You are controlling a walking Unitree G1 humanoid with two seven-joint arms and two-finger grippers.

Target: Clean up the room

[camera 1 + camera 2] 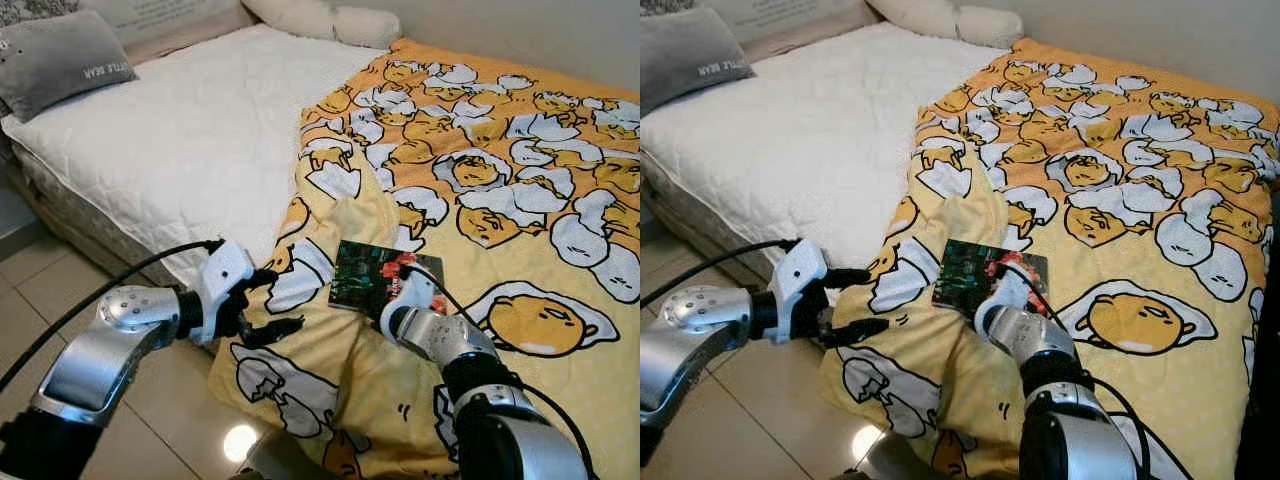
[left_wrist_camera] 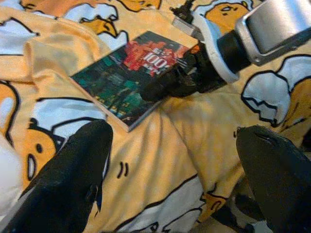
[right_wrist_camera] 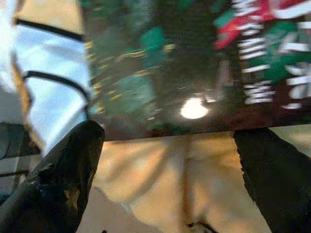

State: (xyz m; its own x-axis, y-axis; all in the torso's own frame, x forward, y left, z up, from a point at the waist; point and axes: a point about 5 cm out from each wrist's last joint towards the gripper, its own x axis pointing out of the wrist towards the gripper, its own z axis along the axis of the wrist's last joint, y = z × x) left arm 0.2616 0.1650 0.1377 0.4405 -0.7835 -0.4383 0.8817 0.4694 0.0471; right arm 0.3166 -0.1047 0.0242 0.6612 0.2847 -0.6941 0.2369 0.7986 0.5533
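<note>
A single glossy paperback book with a dark green cover and white lettering on a red patch (image 1: 384, 278) lies flat on a yellow cartoon-print blanket covered in egg characters (image 1: 520, 200), near the blanket's rumpled edge at the foot of the bed. The blanket spreads over roughly half of one white quilted mattress (image 1: 180, 140), its bunched lower edge draping over the mattress side towards the beige tiled floor (image 1: 170, 420).

The robot's right gripper (image 2: 167, 86) sits at the near edge of the book, its two black fingers spread apart in the right wrist view, one fingertip (image 3: 63, 170) on each side of the bare yellow fabric just short of the cover; from the left wrist view the fingers rest against or just over the book's edge, and whether they touch it cannot be told. The right silver arm (image 1: 470, 370) reaches in from the lower right across the blanket.

The left gripper (image 1: 268, 305) hovers at the blanket's hanging corner, just beside the mattress edge, its two fingers held apart with nothing between them, pointed towards the book. A black cable (image 1: 90, 295) loops from the left silver arm (image 1: 100, 350).

At the head of the bed, one grey pillow with white lettering (image 1: 65, 55) rests on the mattress corner, and two cream pillows (image 1: 320, 20) lie against the wall.
</note>
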